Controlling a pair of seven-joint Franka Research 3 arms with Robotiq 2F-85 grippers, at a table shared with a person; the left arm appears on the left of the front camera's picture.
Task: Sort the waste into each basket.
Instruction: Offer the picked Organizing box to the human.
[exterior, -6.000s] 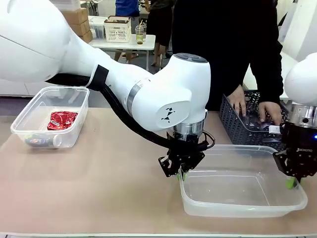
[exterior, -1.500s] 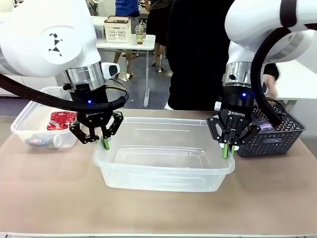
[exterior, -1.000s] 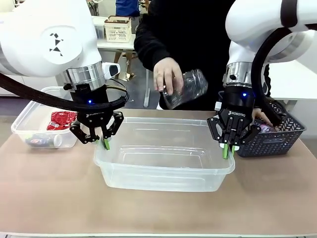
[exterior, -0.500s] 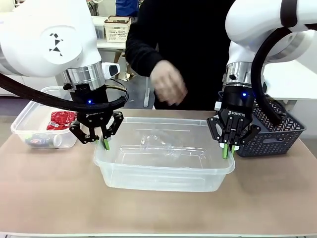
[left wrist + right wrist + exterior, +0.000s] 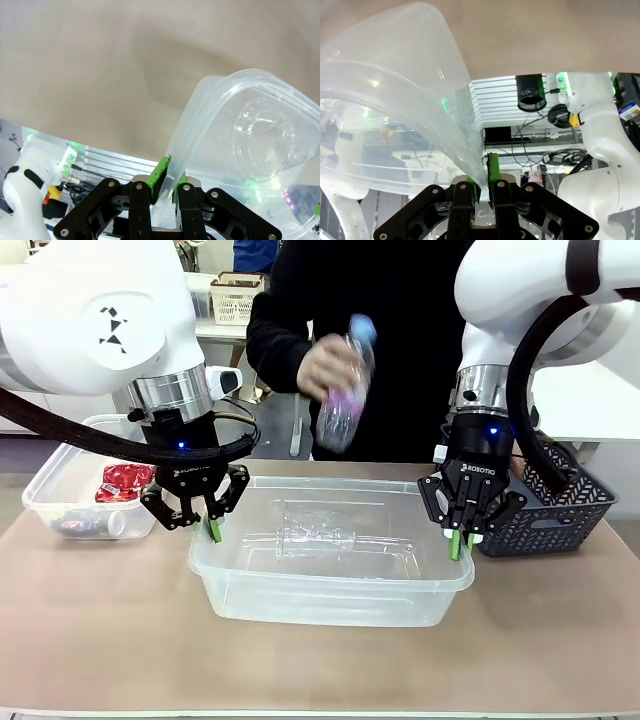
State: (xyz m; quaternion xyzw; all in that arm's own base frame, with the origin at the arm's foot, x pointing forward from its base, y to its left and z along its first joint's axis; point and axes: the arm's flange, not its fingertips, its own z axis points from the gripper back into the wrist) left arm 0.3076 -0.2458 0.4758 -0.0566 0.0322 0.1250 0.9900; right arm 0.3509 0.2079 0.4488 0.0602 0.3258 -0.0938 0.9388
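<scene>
A clear basket (image 5: pixel 330 598) hangs over mid-table, held at both short ends. My left gripper (image 5: pixel 213 531) is shut on its left rim, and my right gripper (image 5: pixel 460 546) is shut on its right rim. A crushed clear bottle (image 5: pixel 318 537) lies inside it. Above it, a person's hand (image 5: pixel 318 368) holds another crushed bottle (image 5: pixel 346 400) with a blue cap and pink label. In the left wrist view my gripper (image 5: pixel 168 176) pinches the basket's rim (image 5: pixel 200 105). In the right wrist view my gripper (image 5: pixel 483 176) pinches the basket's wall (image 5: pixel 415 75).
A second clear basket (image 5: pixel 45 502) stands at the far left with a red wrapper (image 5: pixel 125 482) and a small can-like piece (image 5: pixel 75 525) in it. A dark blue lattice basket (image 5: pixel 560 512) stands at the right, behind my right gripper. Bare table lies in front.
The person dropped a clear bottle into the held basket, then brought a blue-capped bottle above it. Both grippers had lifted the basket, shut on the rim.
</scene>
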